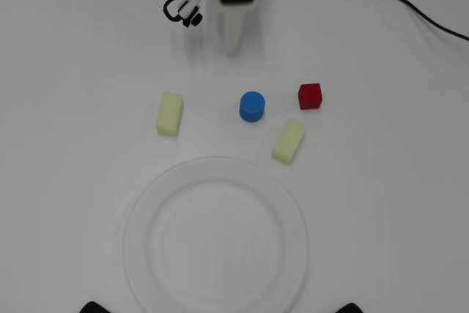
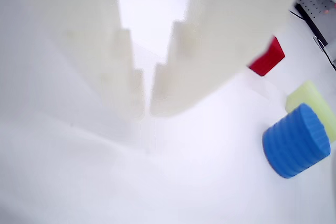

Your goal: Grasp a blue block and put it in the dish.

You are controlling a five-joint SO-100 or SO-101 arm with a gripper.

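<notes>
While nothing is gripped yet, the step in hand is judged as approach/pre-grasp. Largest first: white surface (image 1: 410,203) carries everything. Dish (image 1: 146,203) sits at bottom centre of overhead view, empty, well apart from the arm. Arm is seen at top centre of overhead view, end effector (image 1: 233,45) pointed down toward the blocks, tip short of them.

End effector state: fingers nearly together in wrist view, only a thin slit seen between the tips (image 2: 148,109), nothing held. Called closed, empty.

Pale yellow block (image 1: 170,113) lies left of centre in overhead view; second pale yellow block (image 1: 288,141) lies lower right, near the dish rim but apart from it. Blue block (image 1: 252,106) stands upright between them, above the dish, slightly right of the end effector line. Red cube (image 1: 310,96) lies just right of blue, apart from it.

Wrist view: blue block (image 2: 296,140) is off to the lower right, not between the fingers; yellow block (image 2: 314,103) right behind it, contact can't be told; red cube (image 2: 268,57) partly hidden by a finger.

Next move (judgement): fingers to be opened wide, end effector to be advanced and shifted toward the blue block so it's centred in the gap, then lowered and closed. Clearance to be watched w/ red cube and nearer yellow block. Lift + carry over to dish follows.
</notes>
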